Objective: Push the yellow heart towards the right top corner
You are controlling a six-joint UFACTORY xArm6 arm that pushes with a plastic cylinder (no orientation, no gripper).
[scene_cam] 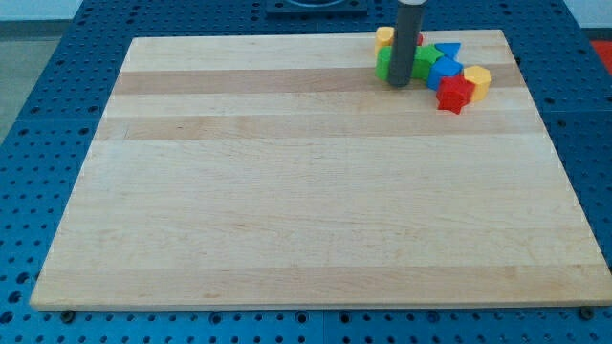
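The blocks sit in a tight cluster near the board's top right corner. A yellow block, shape unclear, lies at the cluster's top left, partly hidden behind the rod. Another yellow block sits at the cluster's right end, beside a red star-like block. My tip rests on the board at the cluster's left edge, touching or just in front of a green block. Which yellow block is the heart I cannot tell.
More blocks fill the cluster: a green one, a blue one and a blue triangle-like one. The wooden board lies on a blue perforated table.
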